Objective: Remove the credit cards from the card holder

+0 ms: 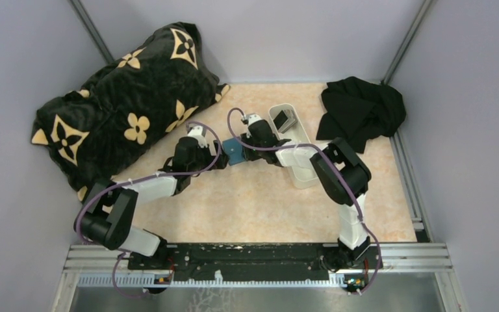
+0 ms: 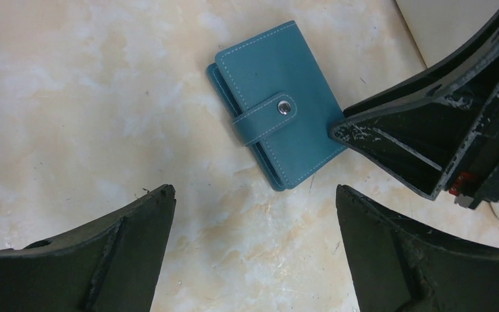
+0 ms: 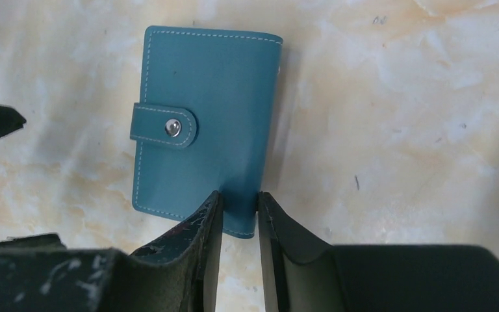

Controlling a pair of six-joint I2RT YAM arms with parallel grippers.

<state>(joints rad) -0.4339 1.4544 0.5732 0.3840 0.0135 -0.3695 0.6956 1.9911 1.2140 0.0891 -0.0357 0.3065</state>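
Observation:
The teal-blue card holder (image 1: 235,153) lies flat and closed on the table, its snap strap fastened; it also shows in the left wrist view (image 2: 279,104) and the right wrist view (image 3: 201,117). My left gripper (image 2: 253,192) is open and empty, just short of the holder's near corner. My right gripper (image 3: 239,195) is nearly shut, its tips over the holder's corner by the spine, with nothing pinched. Its tip (image 2: 341,130) touches the holder's edge. Small dark grey flat pieces that look like cards (image 1: 284,119) lie in the white tray. No cards show at the holder.
The long white tray (image 1: 305,175) lies right of the holder, under my right arm. A black cushion with gold flowers (image 1: 123,110) fills the back left. A black cloth (image 1: 360,110) lies at the back right. Walls close in on both sides.

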